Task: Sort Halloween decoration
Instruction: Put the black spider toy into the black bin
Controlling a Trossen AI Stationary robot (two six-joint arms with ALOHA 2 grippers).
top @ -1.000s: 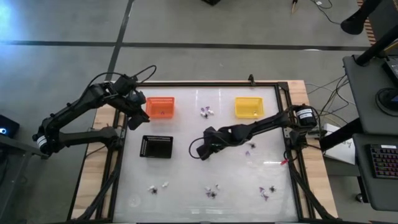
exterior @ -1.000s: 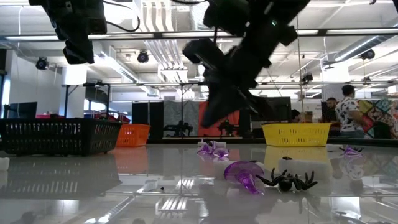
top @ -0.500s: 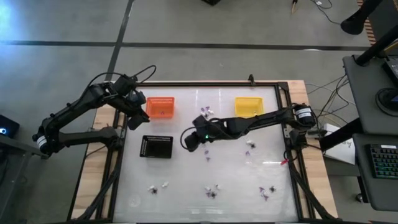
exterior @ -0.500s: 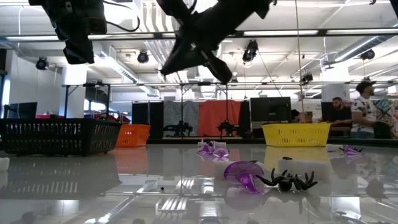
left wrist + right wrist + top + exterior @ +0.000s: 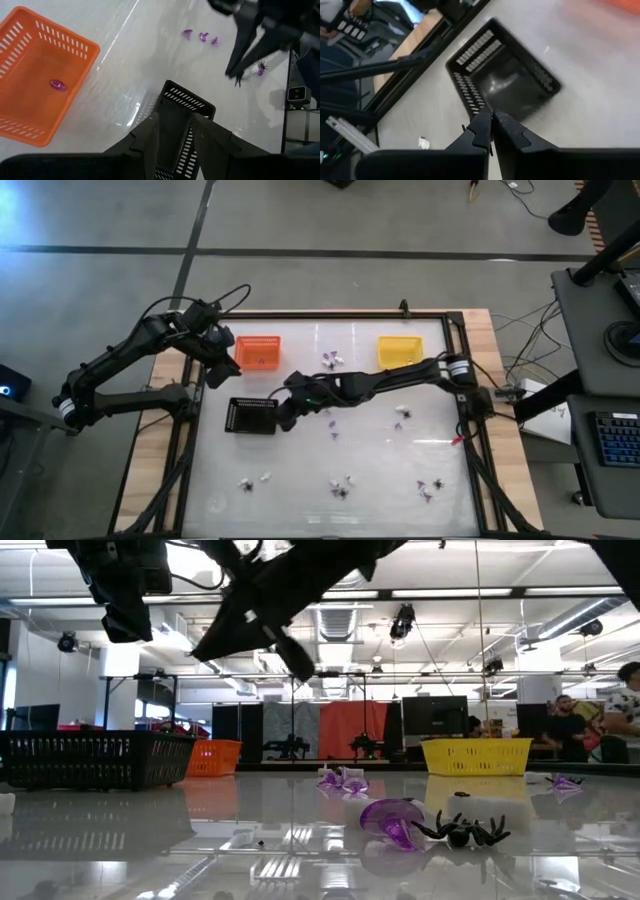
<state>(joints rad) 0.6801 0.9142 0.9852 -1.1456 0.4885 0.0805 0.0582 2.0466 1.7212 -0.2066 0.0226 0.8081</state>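
Over the table's left rear edge, the left gripper (image 5: 217, 370) hung beside the orange basket (image 5: 258, 352), its fingers parted around nothing. One purple trinket (image 5: 57, 85) lay inside that basket. At the black tray (image 5: 251, 416), the right gripper (image 5: 284, 420) hovered over its right rim, fingers pinched together on a small dark spider-like trinket (image 5: 238, 78). More trinkets (image 5: 341, 486) lay scattered toward the front.

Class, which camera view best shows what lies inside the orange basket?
The left wrist view: the orange basket shows open, one purple trinket inside. High view shows it tiny; low view shows only its side; right wrist view does not clearly show it.
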